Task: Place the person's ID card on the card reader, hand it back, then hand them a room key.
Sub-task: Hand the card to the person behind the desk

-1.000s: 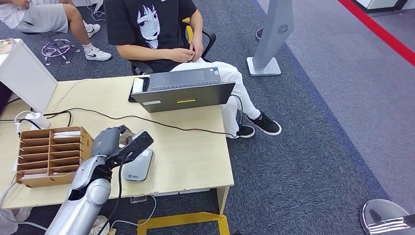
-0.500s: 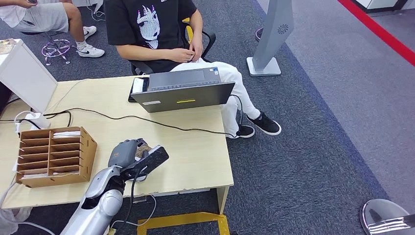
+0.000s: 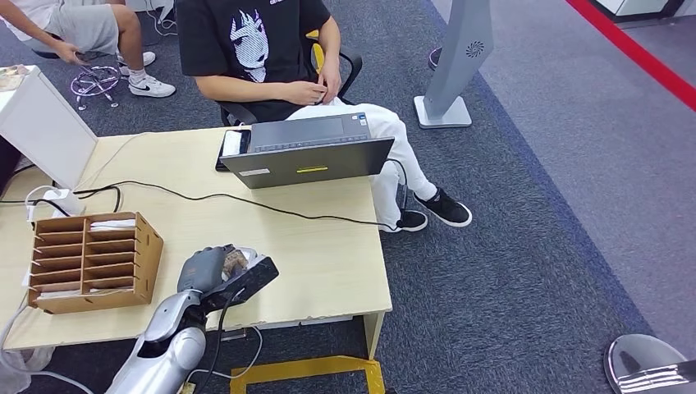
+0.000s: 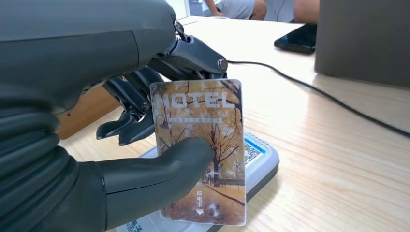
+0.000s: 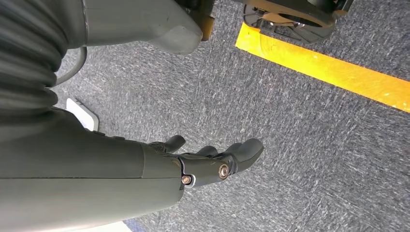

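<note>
Card (image 4: pixel 200 145) upright in left hand (image 4: pixel 111 125)

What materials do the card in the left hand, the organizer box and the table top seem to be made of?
The card, held by the left hand, looks like glossy printed plastic: thin, flat, stiff, with a soft sheen. The organizer box looks like thin brown board, perhaps plywood or fibreboard; its slots have straight cut edges. The table top looks like pale wood or a wood-grain laminate; fine streaks show close up.
</note>
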Robot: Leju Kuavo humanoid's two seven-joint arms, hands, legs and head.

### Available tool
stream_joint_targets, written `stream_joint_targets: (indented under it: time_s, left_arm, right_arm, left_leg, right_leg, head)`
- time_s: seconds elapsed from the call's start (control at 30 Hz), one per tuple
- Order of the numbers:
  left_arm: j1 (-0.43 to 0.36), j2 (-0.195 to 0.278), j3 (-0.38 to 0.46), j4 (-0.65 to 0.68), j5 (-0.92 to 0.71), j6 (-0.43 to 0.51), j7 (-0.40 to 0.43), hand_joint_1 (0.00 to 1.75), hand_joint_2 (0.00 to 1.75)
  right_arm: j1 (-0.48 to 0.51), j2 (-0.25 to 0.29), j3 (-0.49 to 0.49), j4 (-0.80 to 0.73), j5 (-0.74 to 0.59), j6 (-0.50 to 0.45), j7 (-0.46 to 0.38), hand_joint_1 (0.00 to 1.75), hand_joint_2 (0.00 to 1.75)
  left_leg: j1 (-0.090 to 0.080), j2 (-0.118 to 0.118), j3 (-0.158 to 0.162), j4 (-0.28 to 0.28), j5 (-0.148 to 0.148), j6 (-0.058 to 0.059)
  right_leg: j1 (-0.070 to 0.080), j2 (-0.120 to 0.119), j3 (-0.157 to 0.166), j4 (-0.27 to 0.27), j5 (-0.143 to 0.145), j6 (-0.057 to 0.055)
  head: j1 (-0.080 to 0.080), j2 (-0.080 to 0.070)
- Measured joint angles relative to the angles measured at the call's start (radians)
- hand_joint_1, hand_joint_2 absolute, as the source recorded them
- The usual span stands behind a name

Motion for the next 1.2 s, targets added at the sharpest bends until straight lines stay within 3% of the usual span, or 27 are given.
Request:
stream_joint_targets:
  time_s: [0.13,0.47,0.67,0.83,1.0,1.2]
  left_arm:
    - [-0.005,0.027,0.0,0.029,-0.041,0.048,0.014,1.75,1.75]
    - [-0.008,0.089,0.006,-0.053,-0.045,0.03,0.025,1.75,1.75]
    - [-0.007,0.116,0.04,-0.145,-0.046,0.099,0.025,1.75,1.75]
    - [-0.033,0.162,0.098,-0.234,-0.187,0.195,0.085,1.75,1.75]
    - [-0.068,0.234,0.193,-0.252,-0.48,0.309,0.157,1.75,1.75]
    - [-0.077,0.298,0.29,-0.21,-0.632,0.348,0.186,1.75,1.75]
  right_arm:
    - [0.006,0.001,-0.006,-0.002,-0.001,-0.001,-0.011,0.0,1.75]
    - [0.014,0.001,-0.026,-0.002,-0.006,-0.002,-0.021,0.0,1.75]
    - [0.017,0.001,-0.037,-0.002,-0.006,-0.006,-0.025,0.0,1.75]
    - [0.02,0.0,-0.047,-0.002,-0.002,-0.013,-0.028,0.0,1.75]
    - [0.021,0.0,-0.05,-0.002,0.021,-0.017,-0.02,0.0,1.75]
    - [0.02,-0.002,-0.053,-0.002,0.026,-0.017,-0.022,0.0,1.75]
  left_leg:
    - [0.0,0.0,0.0,0.0,0.0,0.0]
    - [0.0,0.0,0.0,0.0,0.001,-0.001]
    - [0.0,0.0,0.0,0.0,0.001,-0.001]
    - [0.001,0.0,0.0,0.0,0.001,-0.001]
    - [0.001,0.0,0.0,0.0,0.001,-0.002]
    - [0.001,0.0,0.0,-0.001,0.002,-0.002]
  right_leg:
    - [0.0,0.0,0.0,0.0,0.0,0.0]
    - [0.0,0.0,0.0,0.0,0.0,-0.001]
    - [0.0,0.0,0.0,0.0,0.0,-0.001]
    - [0.0,0.0,0.0,0.001,0.001,-0.001]
    - [0.001,0.001,-0.001,0.002,0.0,-0.001]
    - [0.001,0.001,-0.001,0.002,0.0,-0.001]
  head:
    - [0.0,0.0]
    - [0.0,0.0]
    - [0.0,0.0]
    - [0.0,0.0]
    - [0.0,0.0]
    - [0.0,0.0]
